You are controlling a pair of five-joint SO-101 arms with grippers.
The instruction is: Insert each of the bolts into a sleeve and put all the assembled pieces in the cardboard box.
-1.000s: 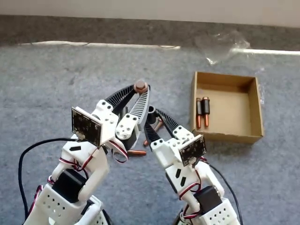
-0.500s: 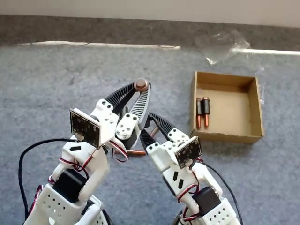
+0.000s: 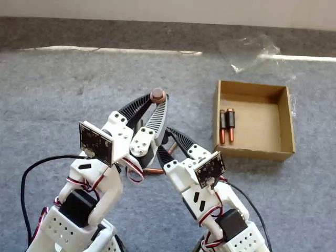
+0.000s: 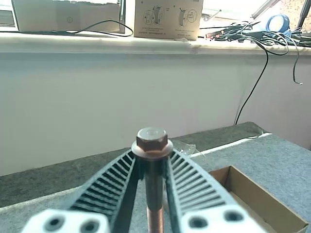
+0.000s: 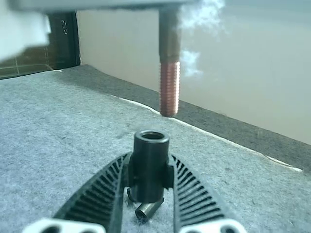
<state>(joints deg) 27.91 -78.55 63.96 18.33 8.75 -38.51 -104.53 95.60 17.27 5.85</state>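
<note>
Bolt (image 4: 152, 140) over sleeve (image 5: 150, 150), not yet mated.
Left end effector (image 4: 152, 160) pinches the bolt under its head, long axis vertical, thread down. Right end effector (image 5: 149, 170) pinches the sleeve upright, bore up. Bolt tip is above the sleeve mouth, apart, slightly off-axis; I'd align, then lower. Cardboard box (image 3: 252, 153) sits apart from the sleeve with two assembled pieces (image 3: 227, 125) inside.

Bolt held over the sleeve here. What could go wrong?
1. In the right wrist view the bolt looks off line with the bore of the sleeve. Closing in could jam it on the rim or tilt the sleeve in the right pincer.
2. A spare sleeve lies on the carpet beneath; a dropped part might knock it away.
</note>
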